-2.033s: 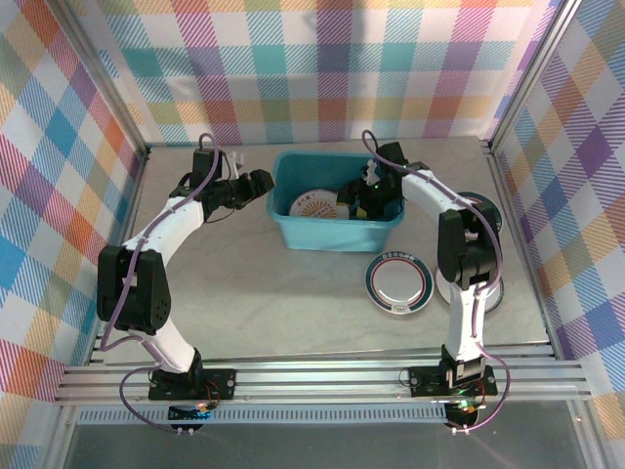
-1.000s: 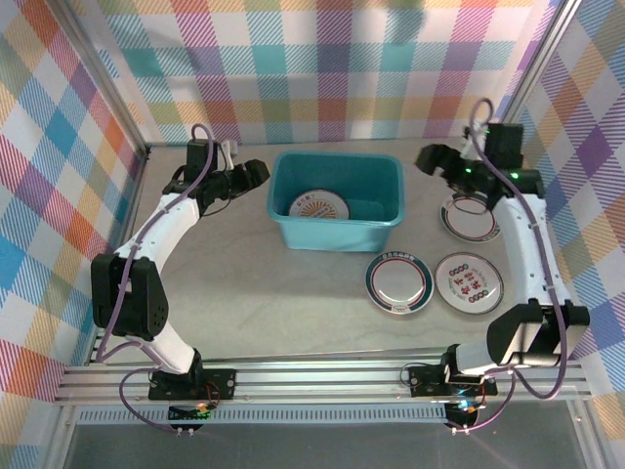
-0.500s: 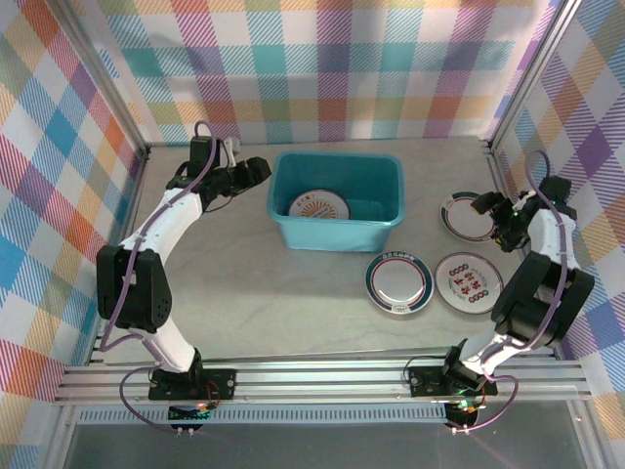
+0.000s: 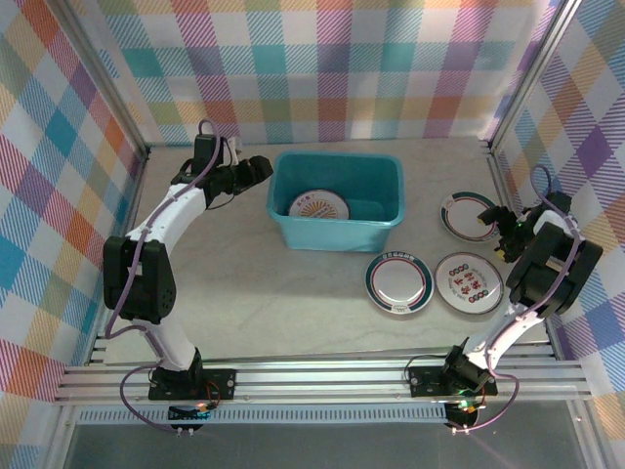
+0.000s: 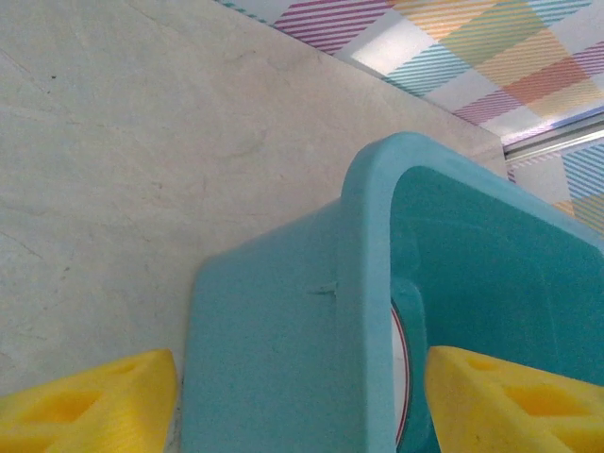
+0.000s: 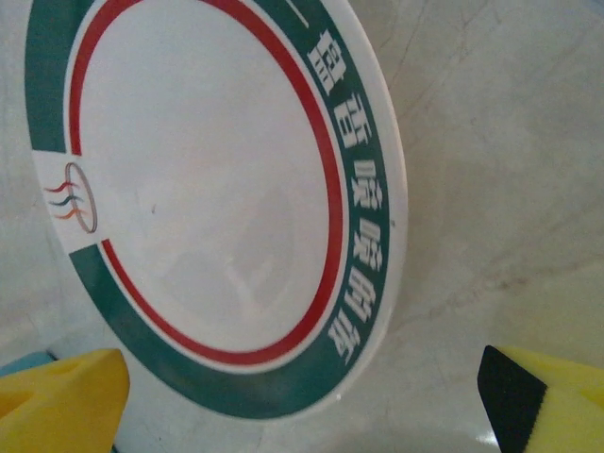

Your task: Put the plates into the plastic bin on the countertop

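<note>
as spread left gripper [image 4: 256,169] straddles bin [image 5: 274,349] wall, right gripper [image 4: 500,233] gapes by plate [image 6: 208,189].

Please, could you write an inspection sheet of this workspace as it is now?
Surface: beige marble-look countertop, flat.
Job's things: teal plastic bin holds one orange-patterned plate; outside lie the far teal-rimmed plate, the near teal-rimmed plate and the red-patterned plate.
Clutter: nothing seen.
Grippers: left gripper, jaws open, by the bin's far left corner; right gripper, jaws open, at the far teal-rimmed plate's edge.
Cables: purple cables along both arms.
Surroundings: plaid walls, metal rail.
</note>
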